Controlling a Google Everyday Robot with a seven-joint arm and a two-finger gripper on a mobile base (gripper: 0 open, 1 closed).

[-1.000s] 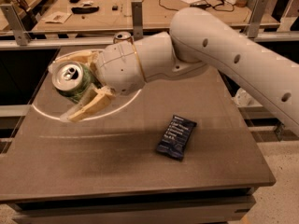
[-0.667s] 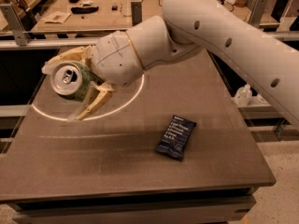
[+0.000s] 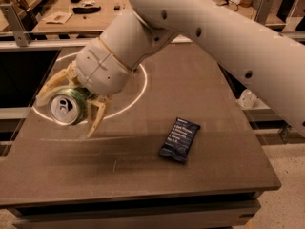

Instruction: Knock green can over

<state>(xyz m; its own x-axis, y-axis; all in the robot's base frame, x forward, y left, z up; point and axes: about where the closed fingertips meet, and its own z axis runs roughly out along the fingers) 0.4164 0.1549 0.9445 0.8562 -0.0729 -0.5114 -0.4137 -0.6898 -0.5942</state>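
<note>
The green can (image 3: 71, 106) is tilted, its silver top with pull tab facing the camera, at the left side of the brown table (image 3: 200, 94). My gripper (image 3: 66, 117) is closed around it. One tan finger (image 3: 50, 86) lies along the can's upper left and the other finger (image 3: 96, 118) along its lower right. The white wrist and arm (image 3: 200, 37) come in from the upper right and hide the can's far end. I cannot tell whether the can's base touches the table.
A dark blue snack packet (image 3: 179, 139) lies right of centre near the table's front. A bright ring of light (image 3: 141, 87) is drawn on the table around the gripper. Another table with small items (image 3: 86, 6) stands behind. The front edge (image 3: 143, 197) is close.
The gripper and the can have moved together toward the front left of the table. The can has tipped further, its top now turned more toward the camera.
</note>
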